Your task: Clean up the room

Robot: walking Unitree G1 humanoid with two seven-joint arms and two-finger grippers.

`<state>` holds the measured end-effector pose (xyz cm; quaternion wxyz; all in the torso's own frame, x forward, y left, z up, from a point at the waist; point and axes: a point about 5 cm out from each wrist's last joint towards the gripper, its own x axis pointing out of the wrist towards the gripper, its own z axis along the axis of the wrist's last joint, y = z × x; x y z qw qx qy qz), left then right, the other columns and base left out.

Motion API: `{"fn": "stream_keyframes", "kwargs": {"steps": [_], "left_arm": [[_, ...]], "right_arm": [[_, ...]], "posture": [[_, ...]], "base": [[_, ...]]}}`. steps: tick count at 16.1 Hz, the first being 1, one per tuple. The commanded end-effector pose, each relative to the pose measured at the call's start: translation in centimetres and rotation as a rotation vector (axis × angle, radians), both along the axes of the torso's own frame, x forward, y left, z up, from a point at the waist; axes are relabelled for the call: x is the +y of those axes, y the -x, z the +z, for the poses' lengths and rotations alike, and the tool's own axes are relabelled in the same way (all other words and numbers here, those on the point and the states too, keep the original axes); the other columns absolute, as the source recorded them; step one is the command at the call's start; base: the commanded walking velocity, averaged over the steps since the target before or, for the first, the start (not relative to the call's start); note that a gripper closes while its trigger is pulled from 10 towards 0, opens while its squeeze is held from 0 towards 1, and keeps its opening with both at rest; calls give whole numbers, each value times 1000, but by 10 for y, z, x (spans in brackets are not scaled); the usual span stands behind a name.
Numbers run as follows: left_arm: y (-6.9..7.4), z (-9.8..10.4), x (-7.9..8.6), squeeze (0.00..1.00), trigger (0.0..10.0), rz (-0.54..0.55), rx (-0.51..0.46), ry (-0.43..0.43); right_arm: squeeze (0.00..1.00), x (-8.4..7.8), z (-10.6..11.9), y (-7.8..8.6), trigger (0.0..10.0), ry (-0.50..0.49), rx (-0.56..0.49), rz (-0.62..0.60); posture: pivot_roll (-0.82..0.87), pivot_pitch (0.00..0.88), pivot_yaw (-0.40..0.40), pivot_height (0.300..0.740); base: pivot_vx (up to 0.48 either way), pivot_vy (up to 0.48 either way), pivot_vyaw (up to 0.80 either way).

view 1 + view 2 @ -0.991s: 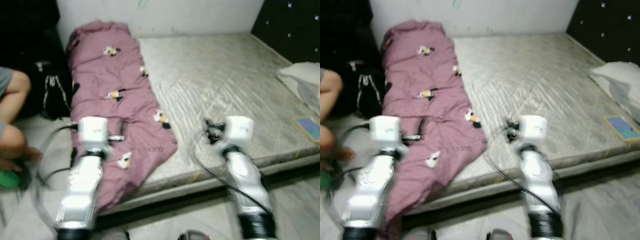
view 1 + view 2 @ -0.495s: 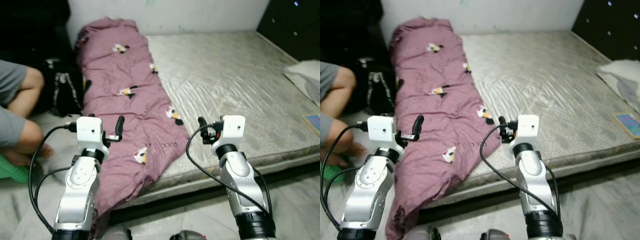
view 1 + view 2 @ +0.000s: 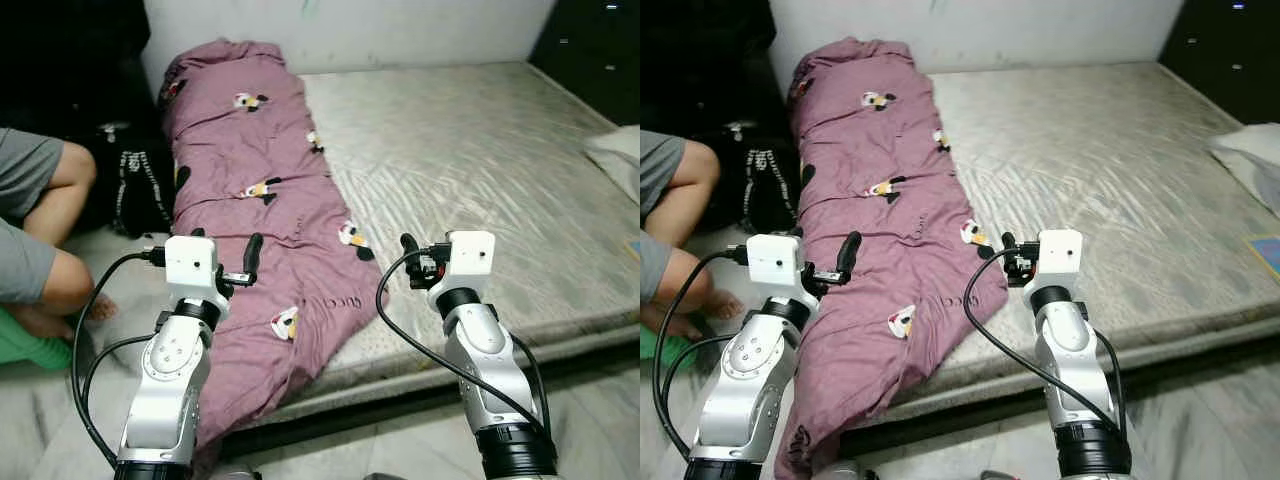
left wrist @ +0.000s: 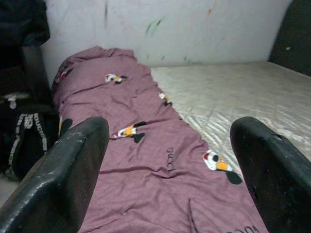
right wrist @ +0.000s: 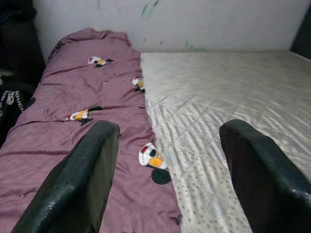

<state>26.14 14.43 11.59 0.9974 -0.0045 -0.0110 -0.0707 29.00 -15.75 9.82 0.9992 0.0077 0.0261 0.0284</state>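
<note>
Item: mauve quilt (image 3: 265, 215) with cartoon prints, lying lengthwise along the left side of the bare mattress (image 3: 480, 170), its near end spilling over the mattress's front edge toward the floor. Left gripper (image 3: 245, 262): raised above the quilt's near end, fingers spread, holding nothing. Right gripper (image 3: 415, 262): raised over the mattress's front edge, just beside the quilt's right border, fingers likewise spread and empty. Also present: black bag (image 3: 135, 190) on the floor left of the mattress; a seated person's knee (image 3: 70, 170) beside it. Step in hand, as judged: approach to the quilt, no grasp yet. Next move calls for lowering both grippers onto the quilt's near edge and pinching the fabric.
</note>
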Motion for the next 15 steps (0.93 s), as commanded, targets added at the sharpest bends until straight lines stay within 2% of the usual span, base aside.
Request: {"fn": "stream_keyframes", "kwargs": {"steps": [1, 6, 8, 11, 15], "left_arm": [[-1, 6, -1, 0, 10000, -5, -22, -1], [-1, 5, 1, 0, 10000, 19, -16, -6], [-2, 5, 1, 0, 10000, 20, -13, -7], [-3, 5, 1, 0, 10000, 33, -19, -9], [-2, 7, 14, 0, 10000, 137, -35, -12]], "right_arm": [[0, -2, 3, -2, 10000, 5, -10, -6], [0, -3, 3, -3, 10000, 6, -6, -15], [0, -3, 2, -3, 10000, -7, 3, -22], [0, -5, 2, -4, 10000, 4, -4, -24], [0, -1, 5, -4, 10000, -5, -18, -11]], "posture": [[9, 0, -32, 740], [8, 0, -33, 740], [7, 0, -33, 740], [9, 0, -32, 740], [9, 0, -28, 740]], "base": [[315, 0, 0], [0, 0, 0], [0, 0, -800], [0, 0, 0], [0, 0, 0]]}}
